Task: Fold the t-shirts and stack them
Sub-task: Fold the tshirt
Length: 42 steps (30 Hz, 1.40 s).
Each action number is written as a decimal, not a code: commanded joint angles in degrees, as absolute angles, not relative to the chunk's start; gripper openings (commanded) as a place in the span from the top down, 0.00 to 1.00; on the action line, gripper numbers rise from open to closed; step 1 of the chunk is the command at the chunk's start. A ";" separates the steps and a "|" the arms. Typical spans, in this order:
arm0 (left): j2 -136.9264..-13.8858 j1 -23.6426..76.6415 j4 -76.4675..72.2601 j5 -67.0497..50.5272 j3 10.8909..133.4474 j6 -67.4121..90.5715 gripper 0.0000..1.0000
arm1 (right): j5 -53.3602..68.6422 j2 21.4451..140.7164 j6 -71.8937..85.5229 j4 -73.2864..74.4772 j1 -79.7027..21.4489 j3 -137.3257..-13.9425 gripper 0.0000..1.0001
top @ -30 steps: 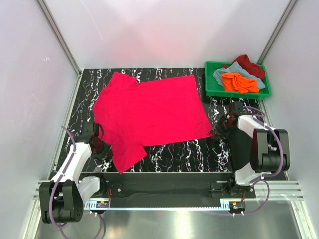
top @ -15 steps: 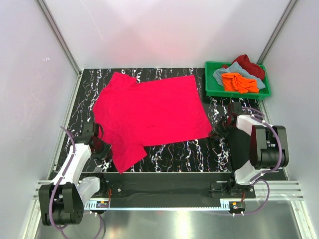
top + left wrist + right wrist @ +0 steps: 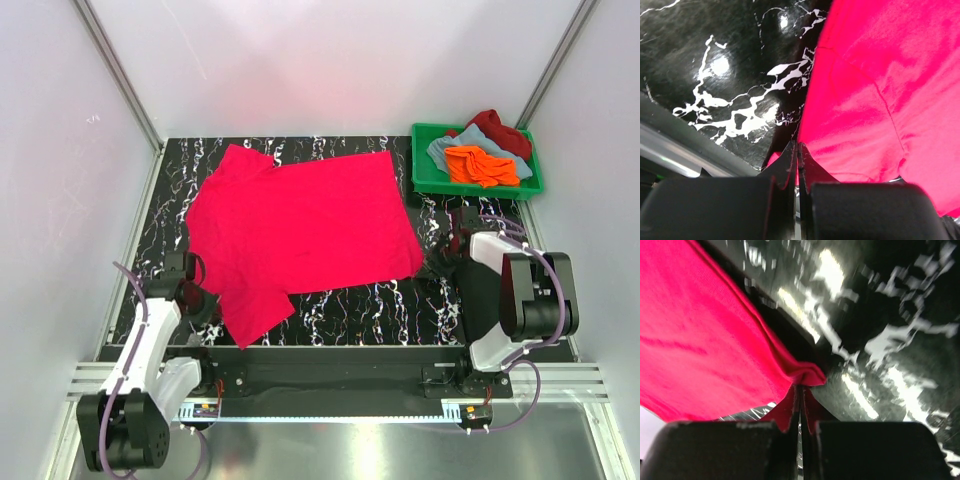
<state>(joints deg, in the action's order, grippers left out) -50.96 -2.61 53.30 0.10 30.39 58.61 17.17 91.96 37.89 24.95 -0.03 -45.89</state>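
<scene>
Your pinkish-red t-shirt (image 3: 300,225) lies spread flat across the middle of the bench (image 3: 400,300). Your left arm stretches forward, low over the bench, and its left gripper (image 3: 198,298) sits at the shirt's near-left edge. In the wrist view, its fingers are pressed together with red cloth pinched between them. Your right arm is folded back, elbow raised and wrist turned inward. The right gripper (image 3: 437,262) is clamped on a bunched fold at the shirt's near-right corner. The orange t-shirt (image 3: 480,165), grey-blue t-shirt (image 3: 450,148) and dark red t-shirt (image 3: 497,130) are heaped in the green crate (image 3: 470,190) at the far right.
</scene>
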 commanded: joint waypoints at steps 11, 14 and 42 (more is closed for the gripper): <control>-51.93 -2.46 55.46 5.27 41.03 55.02 1.00 | 14.77 88.50 36.39 31.90 -1.93 -52.55 1.00; -55.70 -0.97 54.41 7.20 45.96 52.30 1.00 | 14.42 89.56 36.56 32.78 -1.93 -55.10 1.00; -83.75 -2.72 46.94 11.08 72.33 40.87 1.00 | 17.32 112.14 36.03 38.58 -3.43 -83.58 1.00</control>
